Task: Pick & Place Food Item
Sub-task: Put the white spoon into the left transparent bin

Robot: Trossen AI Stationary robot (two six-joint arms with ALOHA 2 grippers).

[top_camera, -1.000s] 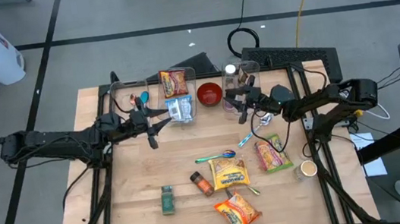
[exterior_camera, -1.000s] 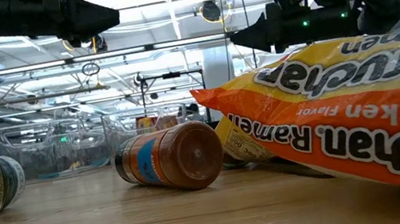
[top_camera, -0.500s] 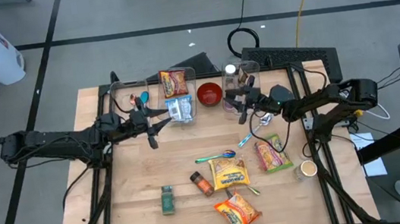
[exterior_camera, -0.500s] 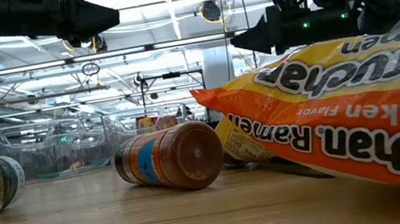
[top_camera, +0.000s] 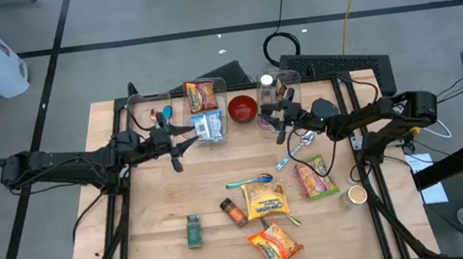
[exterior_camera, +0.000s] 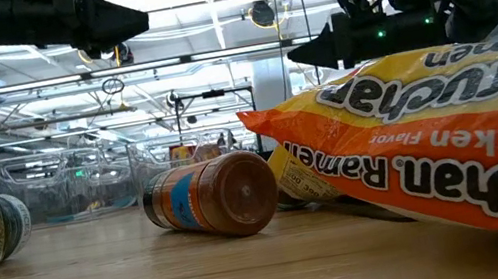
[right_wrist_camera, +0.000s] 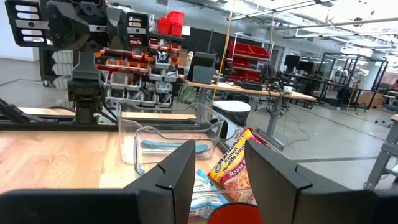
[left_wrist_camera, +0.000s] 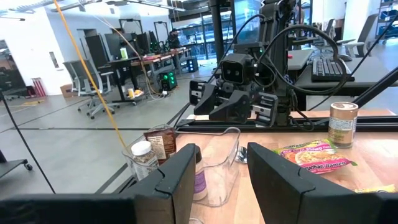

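Left gripper [top_camera: 182, 141] and right gripper [top_camera: 275, 113]: unchanged, jaws part-open and empty above the surface [top_camera: 163, 217]; no food item grasped yet.

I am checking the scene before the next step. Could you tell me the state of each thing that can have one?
left gripper: open, empty, above the table
right gripper: open, empty, above the table
orange spice jar: lying on its side
green jar: lying on its side
red bowl: upright
ramen packet: lying flat on the table
lidded jar: upright
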